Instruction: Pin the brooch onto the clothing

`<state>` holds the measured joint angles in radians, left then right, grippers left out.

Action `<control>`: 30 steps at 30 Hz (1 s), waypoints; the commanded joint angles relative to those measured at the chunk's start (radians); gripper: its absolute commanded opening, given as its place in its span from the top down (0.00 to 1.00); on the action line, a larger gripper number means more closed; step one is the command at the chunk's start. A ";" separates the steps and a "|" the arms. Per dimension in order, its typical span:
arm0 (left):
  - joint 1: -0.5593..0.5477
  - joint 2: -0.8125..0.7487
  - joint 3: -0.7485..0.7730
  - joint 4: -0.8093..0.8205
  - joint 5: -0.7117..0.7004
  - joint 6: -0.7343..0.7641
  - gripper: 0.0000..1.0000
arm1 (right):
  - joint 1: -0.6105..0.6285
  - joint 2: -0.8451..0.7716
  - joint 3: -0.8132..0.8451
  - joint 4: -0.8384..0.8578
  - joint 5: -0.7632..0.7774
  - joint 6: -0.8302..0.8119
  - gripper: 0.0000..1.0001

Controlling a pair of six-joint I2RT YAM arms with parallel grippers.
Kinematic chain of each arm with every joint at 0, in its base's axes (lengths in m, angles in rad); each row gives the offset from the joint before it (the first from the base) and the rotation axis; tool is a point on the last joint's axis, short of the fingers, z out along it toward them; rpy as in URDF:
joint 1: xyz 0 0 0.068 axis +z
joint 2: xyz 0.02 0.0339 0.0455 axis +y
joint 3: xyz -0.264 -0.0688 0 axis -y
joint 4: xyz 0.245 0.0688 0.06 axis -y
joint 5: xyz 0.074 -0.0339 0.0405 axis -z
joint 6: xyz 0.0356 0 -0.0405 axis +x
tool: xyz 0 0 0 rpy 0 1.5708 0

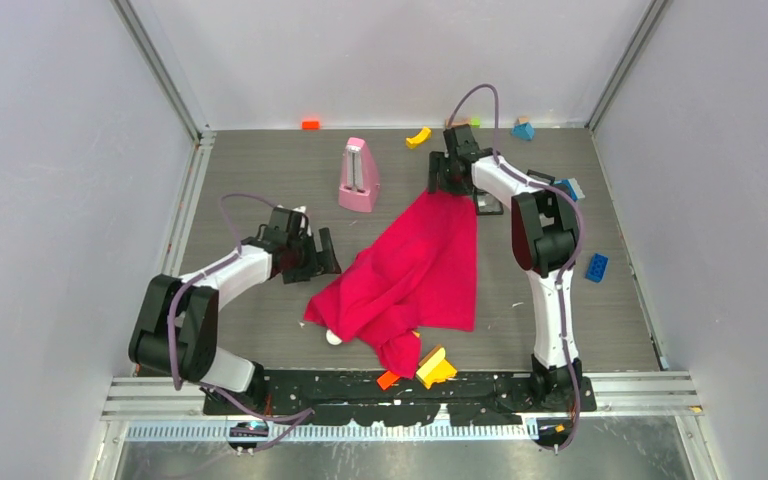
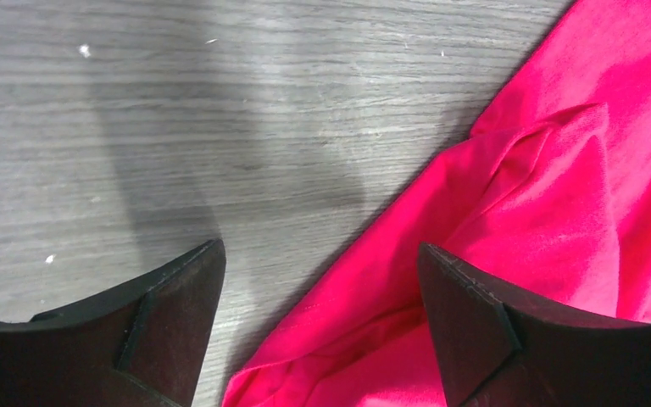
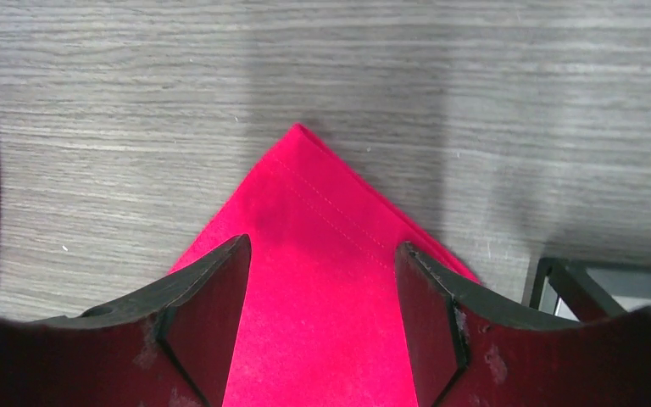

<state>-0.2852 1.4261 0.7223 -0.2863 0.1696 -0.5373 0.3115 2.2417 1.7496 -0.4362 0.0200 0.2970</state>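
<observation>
Filling the enclosure floor, the grey wood-grain desk [image 1: 260, 170] carries the clothing [image 1: 420, 265] at its middle. It is a rumpled crimson shirt, flat at its far end and bunched toward the near edge. Its long axis runs from a far corner, which points away and slightly right in the top view, down to a folded tail near the arm bases.

The right end effector [image 1: 449, 188] sits at that far corner. In its wrist view the fingers are spread wide with the stitched corner lying between them, gripping nothing. The left end effector [image 1: 326, 256] hangs just beside the shirt's left edge, likewise released, with one finger over bare desk and the other over cloth.

Both are at the cloth. The right one is lined up on the shirt's axis, and the cloth stretches from it toward the bases. From the left one the cloth lies to the right.

A pink metronome [image 1: 359, 176] stands beyond the shirt's left side. Yellow and orange blocks [image 1: 434, 368] lie against the near tail. A small white round object [image 1: 333, 337] peeks out at the near-left hem, nearer the left arm. It may be the piece to pin on, but it is too small to tell.
</observation>
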 commanded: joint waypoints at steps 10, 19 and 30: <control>-0.108 0.089 0.054 0.033 0.020 0.019 0.33 | 0.009 0.122 0.133 -0.047 -0.038 -0.056 0.33; -0.137 0.057 0.005 0.045 0.003 -0.044 0.88 | 0.005 0.142 0.143 -0.049 -0.105 -0.030 0.63; -0.123 -0.276 0.081 -0.198 -0.305 -0.008 1.00 | 0.000 -0.102 -0.011 -0.013 -0.092 -0.010 0.99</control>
<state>-0.4183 1.2823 0.7284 -0.3740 0.0296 -0.5732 0.3096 2.2925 1.8130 -0.4488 -0.0624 0.2699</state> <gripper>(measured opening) 0.012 0.035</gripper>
